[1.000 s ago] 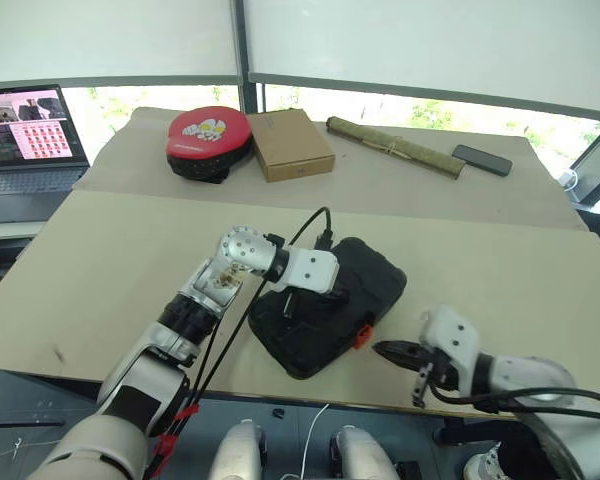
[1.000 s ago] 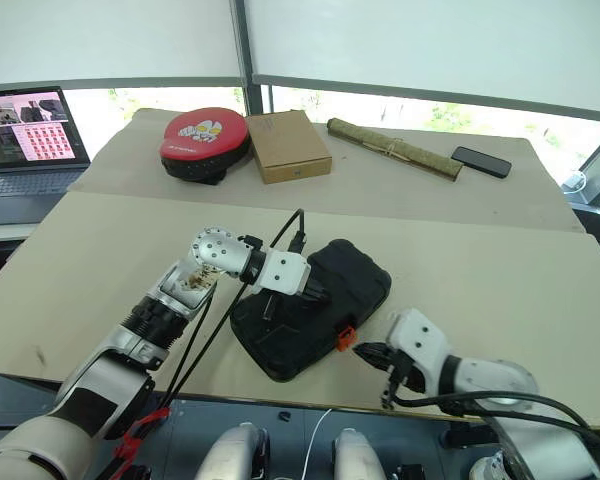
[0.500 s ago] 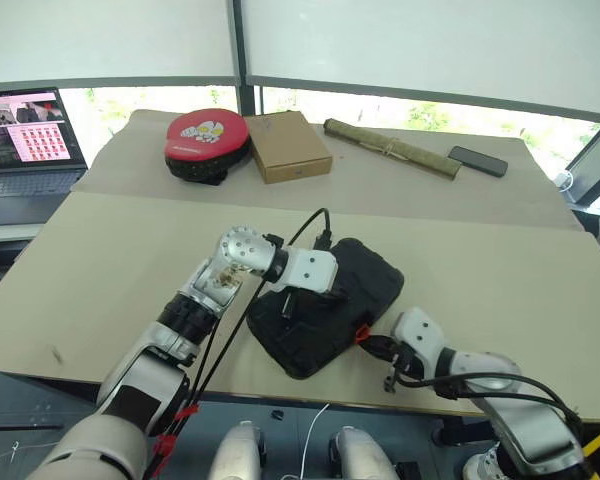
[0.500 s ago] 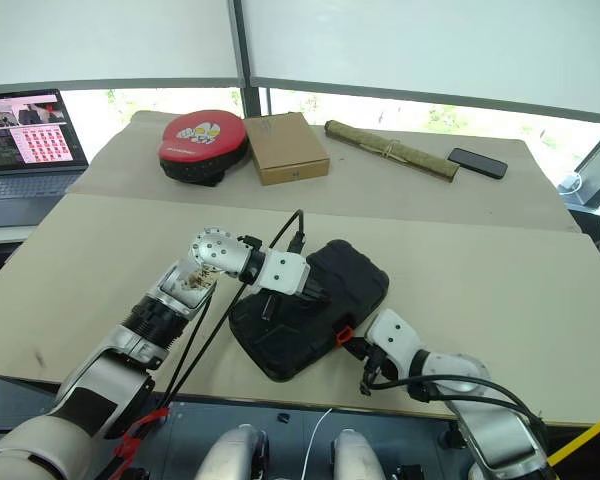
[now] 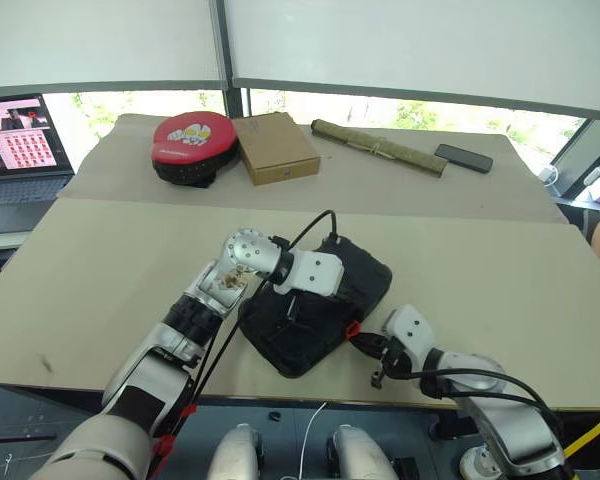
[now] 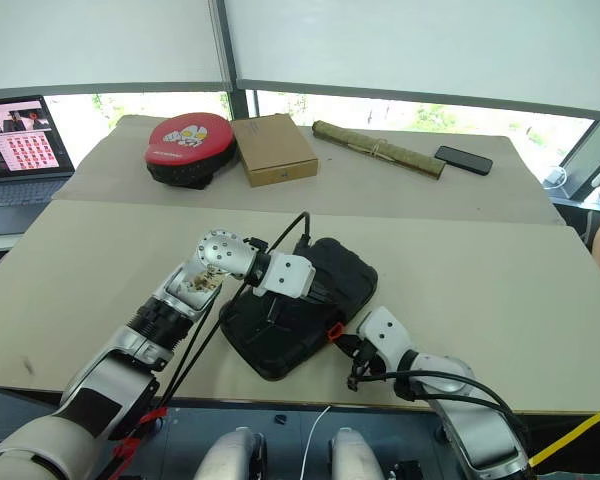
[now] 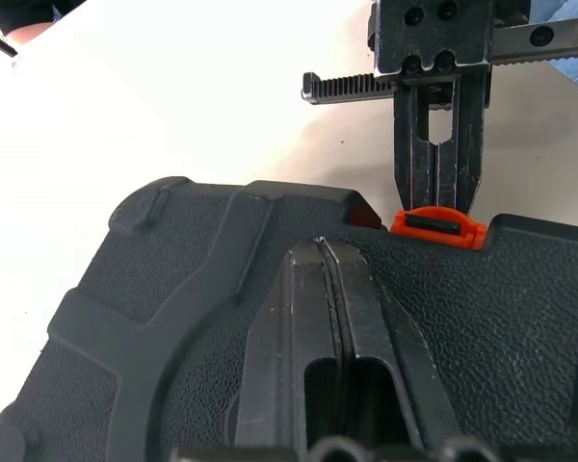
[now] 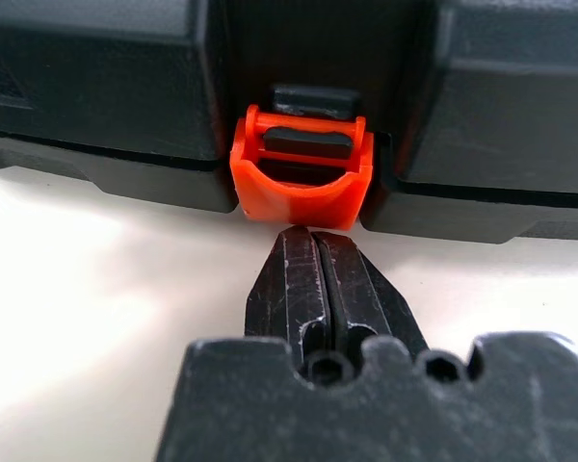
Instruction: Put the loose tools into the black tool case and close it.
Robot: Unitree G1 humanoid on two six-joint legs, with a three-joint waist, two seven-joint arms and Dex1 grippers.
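Note:
The black tool case [image 5: 305,345] lies closed near the table's front edge, its orange latch [image 5: 352,328] facing my right arm. My left gripper [image 7: 326,252] is shut and rests on the ribbed lid [image 7: 154,318]. My right gripper [image 8: 313,236] is shut with nothing in it, and its tips sit right at the latch [image 8: 303,168]. The left wrist view shows the same right gripper [image 7: 438,192] standing just above the latch [image 7: 438,224]. The loose tools are out of view.
At the back of the table are a red-and-black round pad [image 5: 188,147], a brown cardboard box [image 5: 274,147], a long rolled bundle [image 5: 380,148] and a dark phone [image 5: 463,158]. A laptop [image 5: 15,150] stands at the far left.
My right gripper has moved in from the right to the orange latch, staying shut. The left gripper has stayed on the lid. The camera has shifted slightly.

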